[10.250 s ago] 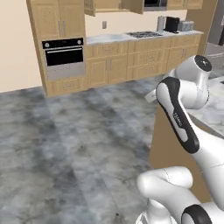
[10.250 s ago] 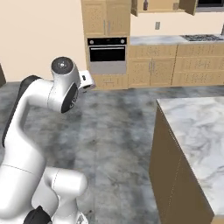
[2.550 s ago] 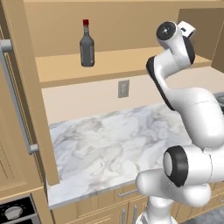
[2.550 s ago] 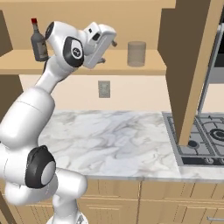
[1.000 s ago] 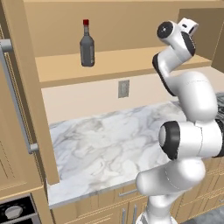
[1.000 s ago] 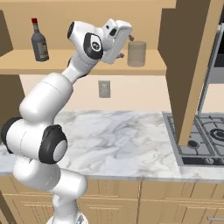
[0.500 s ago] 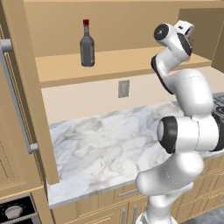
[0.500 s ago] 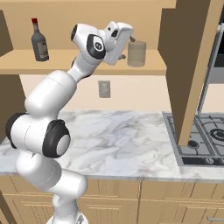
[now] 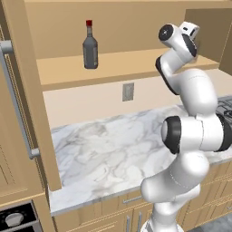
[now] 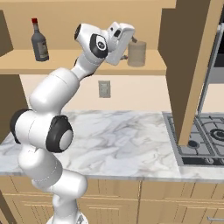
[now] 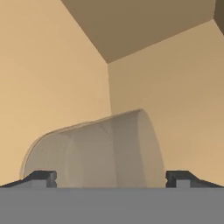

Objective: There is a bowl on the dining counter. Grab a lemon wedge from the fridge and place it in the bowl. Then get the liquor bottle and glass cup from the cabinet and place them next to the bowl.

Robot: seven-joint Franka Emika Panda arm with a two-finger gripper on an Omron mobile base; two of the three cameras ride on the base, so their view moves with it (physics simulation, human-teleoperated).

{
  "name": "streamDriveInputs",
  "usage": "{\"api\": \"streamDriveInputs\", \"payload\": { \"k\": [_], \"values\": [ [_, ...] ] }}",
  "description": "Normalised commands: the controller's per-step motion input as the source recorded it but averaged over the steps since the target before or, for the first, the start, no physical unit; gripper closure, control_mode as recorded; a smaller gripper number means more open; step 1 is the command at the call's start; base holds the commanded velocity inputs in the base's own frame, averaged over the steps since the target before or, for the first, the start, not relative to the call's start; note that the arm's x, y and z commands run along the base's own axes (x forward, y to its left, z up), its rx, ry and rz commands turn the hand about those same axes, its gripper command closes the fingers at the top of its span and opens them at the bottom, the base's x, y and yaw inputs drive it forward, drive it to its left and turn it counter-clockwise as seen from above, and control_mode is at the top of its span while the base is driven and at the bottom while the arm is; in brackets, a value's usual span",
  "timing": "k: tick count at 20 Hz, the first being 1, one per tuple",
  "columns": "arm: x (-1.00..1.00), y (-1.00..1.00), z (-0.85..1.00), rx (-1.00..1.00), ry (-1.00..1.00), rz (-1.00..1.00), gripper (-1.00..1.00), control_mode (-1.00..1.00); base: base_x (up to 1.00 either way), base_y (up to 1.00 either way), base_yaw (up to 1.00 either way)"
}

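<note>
We see the end effector (image 11: 111, 177) spread wide, its fingertips (image 11: 41, 177) standing either side of the glass cup (image 11: 98, 151) without touching it. The cup stands on the open cabinet's shelf (image 10: 87, 65), just past the hand. Well apart on that shelf stands the liquor bottle (image 9: 90, 46). Below lies the marble bench (image 9: 113, 149), a stove (image 10: 205, 140) beside it.

Lighting: we record even, bright, shadeless rendered light throughout, with no glare. Shadows: soft darkening inside the cabinet (image 10: 87, 61) recess. Sharpness: we find both base views crisp; hand view slightly soft, with no edge distortion.
</note>
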Motion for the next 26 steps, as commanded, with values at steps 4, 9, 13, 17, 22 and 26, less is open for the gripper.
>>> {"api": "streamDriveInputs", "payload": {
  "k": [4, 9, 13, 17, 22, 26],
  "values": [
    [0.23, -0.1, 0.0, 0.0, 0.13, 0.01, -1.0, -1.0, 0.0, 0.0, 0.0],
    [0.29, -0.08, 0.0, 0.0, 0.14, 0.04, -1.0, -1.0, 0.0, 0.0, 0.0],
    [0.1, -0.08, 0.0, 0.0, 0.04, 0.07, -1.0, -1.0, 0.0, 0.0, 0.0],
    [0.0, -0.11, 0.0, 0.0, 0.0, 0.07, -1.0, -1.0, 0.0, 0.0, 0.0],
    [0.0, -0.16, 0.0, 0.0, 0.0, 0.06, -1.0, -1.0, 0.0, 0.0, 0.0],
    [-0.02, -0.09, -0.01, 0.0, 0.0, 0.05, -1.0, -1.0, 0.0, 0.0, 0.0]
  ]
}}
